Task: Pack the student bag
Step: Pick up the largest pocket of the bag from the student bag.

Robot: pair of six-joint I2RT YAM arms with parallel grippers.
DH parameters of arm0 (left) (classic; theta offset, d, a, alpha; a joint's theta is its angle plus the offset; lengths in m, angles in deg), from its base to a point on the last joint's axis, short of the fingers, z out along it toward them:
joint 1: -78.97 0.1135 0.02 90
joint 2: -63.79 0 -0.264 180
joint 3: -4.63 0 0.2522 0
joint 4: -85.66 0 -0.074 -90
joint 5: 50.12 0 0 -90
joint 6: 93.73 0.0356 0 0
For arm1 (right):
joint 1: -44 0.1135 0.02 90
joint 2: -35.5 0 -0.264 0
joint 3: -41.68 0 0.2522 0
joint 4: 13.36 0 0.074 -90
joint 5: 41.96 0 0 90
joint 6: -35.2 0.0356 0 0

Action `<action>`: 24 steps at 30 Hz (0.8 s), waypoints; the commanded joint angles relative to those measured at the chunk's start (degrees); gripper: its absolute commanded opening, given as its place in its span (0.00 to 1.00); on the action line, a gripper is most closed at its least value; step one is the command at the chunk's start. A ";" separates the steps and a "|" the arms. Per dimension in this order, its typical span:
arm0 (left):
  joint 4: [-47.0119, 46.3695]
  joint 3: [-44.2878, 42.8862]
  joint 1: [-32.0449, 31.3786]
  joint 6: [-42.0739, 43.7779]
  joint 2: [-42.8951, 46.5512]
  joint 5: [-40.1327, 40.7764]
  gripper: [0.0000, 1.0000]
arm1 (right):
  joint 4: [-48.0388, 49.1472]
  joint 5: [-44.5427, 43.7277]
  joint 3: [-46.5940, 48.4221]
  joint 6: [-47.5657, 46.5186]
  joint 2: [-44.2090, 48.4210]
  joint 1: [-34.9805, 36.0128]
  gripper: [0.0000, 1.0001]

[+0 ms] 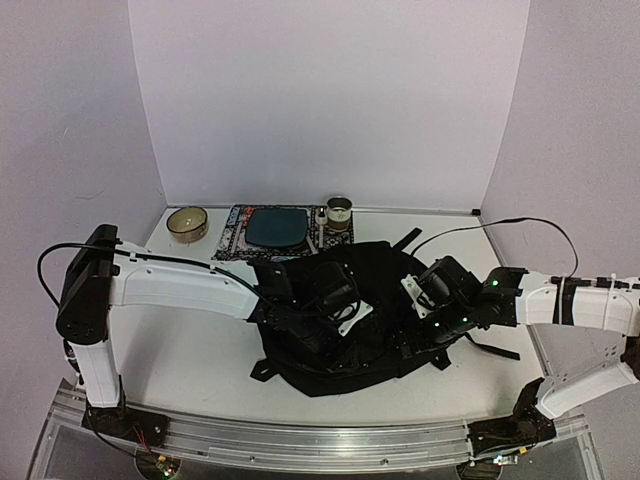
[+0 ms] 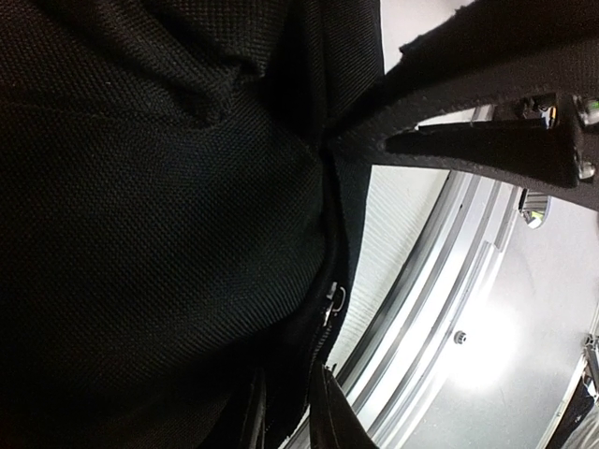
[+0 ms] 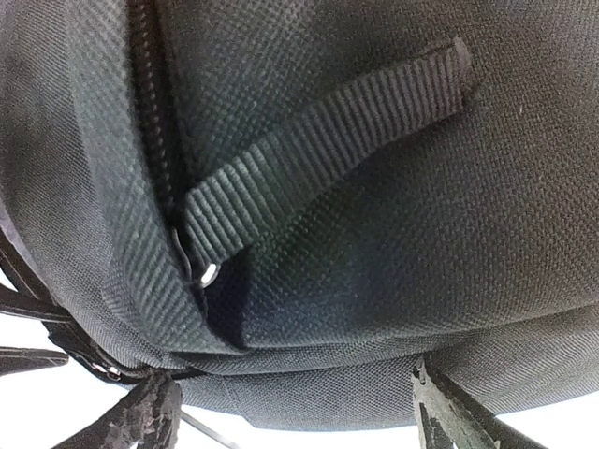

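**Fig. Bag-packing task, opening stage.** The student bag [image 1: 340, 345] lies slumped and creased at the centre of the table [image 1: 190, 340] in the overhead view, with both arms reaching onto it from the lower corners.

The left gripper [image 1: 336, 300] sits on the middle of the bag. In its wrist view black fabric fills the left of the frame and a zip slider [image 2: 335, 301] shows at lower centre. Whether this claw is released or clenched on the cloth cannot be told.

The right gripper [image 1: 425, 297] is at the bag's right flank. Its fingertips [image 3: 154, 416] stand spread wide along the bottom edge of the wrist view and grasp nothing.

Above them a zipper [image 3: 150, 112] runs down the upper left and looks closed, with a webbing pull [image 3: 318, 150] lying across the panel.

A bowl [image 1: 187, 222], a teal pad [image 1: 278, 227] on a patterned mat [image 1: 232, 238] and a small jar [image 1: 339, 210] stand at the back, behind the bag.

Judged from this, no compartment is seen open and nothing is seen going in, so opening and loading appear to remain. The bag's contents are hidden.
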 commanded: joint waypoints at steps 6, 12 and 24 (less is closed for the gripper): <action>0.81 0.38 0.14 0.24 -1.08 -0.91 0.18 | -0.96 0.56 -0.31 -0.53 0.18 0.12 0.85; 1.92 -0.06 0.30 -0.53 -1.29 2.89 0.14 | -0.95 0.56 -0.38 -0.46 0.27 0.09 0.85; 2.86 -0.35 0.68 -0.72 -1.95 0.51 0.14 | -0.83 0.74 -0.19 -0.58 0.26 0.13 0.85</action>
